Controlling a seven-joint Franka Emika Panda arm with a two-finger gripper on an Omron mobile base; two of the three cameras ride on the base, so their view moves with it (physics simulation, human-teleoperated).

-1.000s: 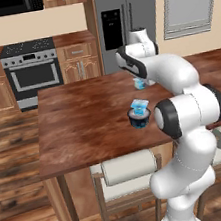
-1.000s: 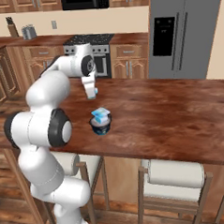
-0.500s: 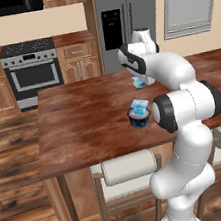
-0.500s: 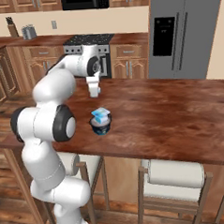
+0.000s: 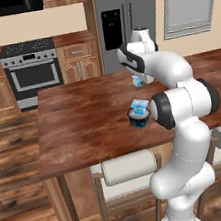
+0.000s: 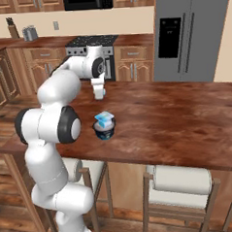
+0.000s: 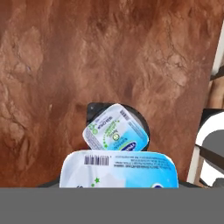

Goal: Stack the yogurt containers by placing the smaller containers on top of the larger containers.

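A: Where is your small cup?

B: One light-blue cup [image 6: 104, 118] sits on the dark tub [image 6: 104, 130] on the worktop [image 6: 186, 118]; your fingers [image 6: 99, 95] are clenched on the other light-blue cup [image 7: 119, 169]; you hold it up beyond the tub, near the worktop's far edge.

The arm has swung its upper links — the elbow now sits nearer the dark tub [image 5: 139, 119]. The gripper [image 6: 99, 94] with its light-blue cup [image 5: 138, 81] has shifted slightly right along the counter's [image 6: 176, 119] far side.
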